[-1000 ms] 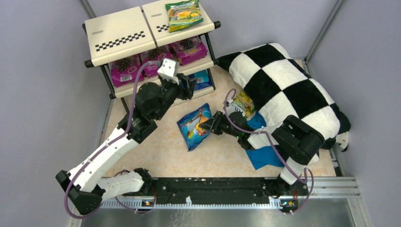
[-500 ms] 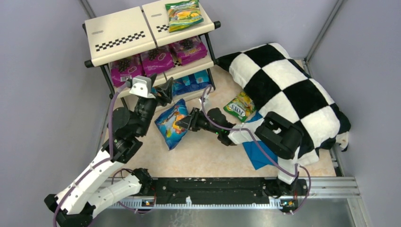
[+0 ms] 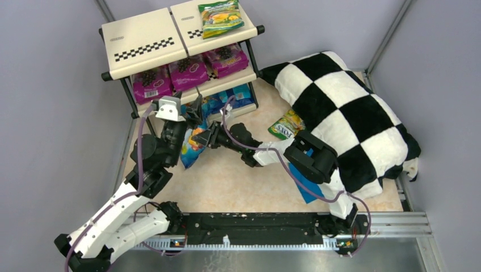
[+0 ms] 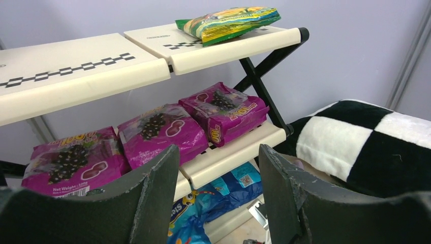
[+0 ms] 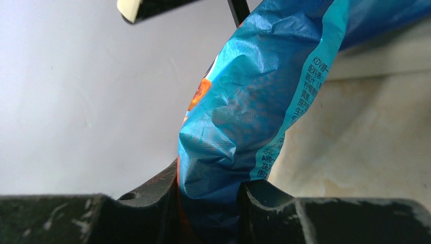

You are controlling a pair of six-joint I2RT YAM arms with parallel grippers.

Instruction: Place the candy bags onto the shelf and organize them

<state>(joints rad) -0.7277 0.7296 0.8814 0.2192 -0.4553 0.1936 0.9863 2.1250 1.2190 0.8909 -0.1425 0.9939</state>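
Blue foil is in play! In the top view, the right tool (image 3: 207,137) is pinched narrow on one blue bag (image 3: 192,148), holding it in front of the shelf (image 3: 144,42), down by the bottom tier. The left tool (image 3: 195,109) hovers right beside it, jaws wide with nothing in them.

Count with me:
- three magenta bags (image 3: 189,71) sit in a row on the middle tier;
- one green bag (image 3: 220,17) lies on the top tier;
- a second green bag (image 3: 286,126) lies on the worktop (image 3: 238,181), against the checkered pillow (image 3: 346,107);
- blue packets (image 3: 230,97) sit on the bottom tier, two I think, though the tier above hides part of them.

A blue cloth (image 3: 309,190) peeks out under the right arm.

Left wrist view: the jaws are spread wide and empty, looking straight at the shelf. The three magentas and the top green one are plain to see, with blue showing below.

Right wrist view: crumpled blue film is clamped between the jaws, gripped at one end, and the rest of the bag rises away from them.

My call: this is a blue bag being delivered to the bottom tier. Next it needs laying flat and sliding in under the middle panel beside the other blue ones. The left arm crowds that gap, so a clean line matters. After that, the green one on the worktop looks like the only bag not yet shelved.
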